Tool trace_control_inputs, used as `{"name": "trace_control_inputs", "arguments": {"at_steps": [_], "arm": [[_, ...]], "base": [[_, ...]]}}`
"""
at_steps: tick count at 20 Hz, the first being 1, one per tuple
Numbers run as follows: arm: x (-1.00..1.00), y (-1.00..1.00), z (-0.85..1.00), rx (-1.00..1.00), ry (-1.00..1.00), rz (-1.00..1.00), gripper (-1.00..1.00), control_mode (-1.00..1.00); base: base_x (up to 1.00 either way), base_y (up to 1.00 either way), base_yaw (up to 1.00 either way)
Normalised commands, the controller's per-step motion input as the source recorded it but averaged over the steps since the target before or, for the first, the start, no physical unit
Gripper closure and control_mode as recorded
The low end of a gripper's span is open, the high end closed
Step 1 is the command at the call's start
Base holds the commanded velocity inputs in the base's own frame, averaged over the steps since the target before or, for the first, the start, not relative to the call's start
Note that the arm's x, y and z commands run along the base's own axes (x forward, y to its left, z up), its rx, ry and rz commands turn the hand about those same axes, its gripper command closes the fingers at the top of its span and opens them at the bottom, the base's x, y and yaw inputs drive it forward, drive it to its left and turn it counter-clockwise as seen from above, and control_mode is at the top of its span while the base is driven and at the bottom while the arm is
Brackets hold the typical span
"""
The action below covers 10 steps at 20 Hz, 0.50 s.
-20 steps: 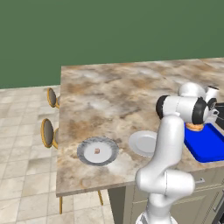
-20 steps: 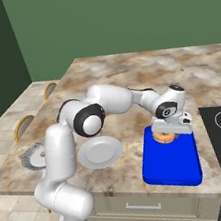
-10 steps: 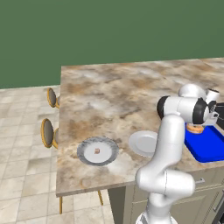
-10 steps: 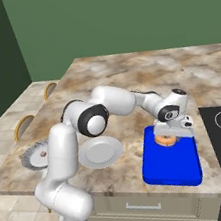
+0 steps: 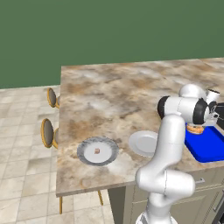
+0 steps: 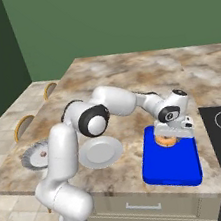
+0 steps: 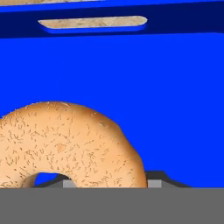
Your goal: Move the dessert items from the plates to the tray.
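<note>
— One of two dessert items is judged nearly delivered: the donut is seen over the far end of the blue tray, directly under the end effector.

— Is it held or released?

— From the hand view the donut lies close against the camera, with the tray floor behind it. The fingertips are hidden, so whether the ring is pinched or merely sits between spread jaws cannot be told.

— What is left?

— The small brown morsel is seen resting in the white centre of the dark-rimmed plate, well apart from the tray, toward the stool side of the desk. The plain white plate beside it is seen bare. About half the task is judged done once the donut is let go; the morsel remains to be fetched.

— Any writing or brands?

— None can be read on the tray, plates or arm.
</note>
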Motion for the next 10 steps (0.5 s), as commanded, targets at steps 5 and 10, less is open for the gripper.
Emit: {"name": "trace_control_inputs", "arguments": {"at_steps": [5,10], "arm": [[0.0,0.0,0.0,0.0,0.0,0.0,-1.0,-1.0],[0.0,0.0,0.06,0.0,-0.06,0.0,-1.0,-1.0]], "base": [[0.0,0.0,0.0],[0.0,0.0,0.0]]}}
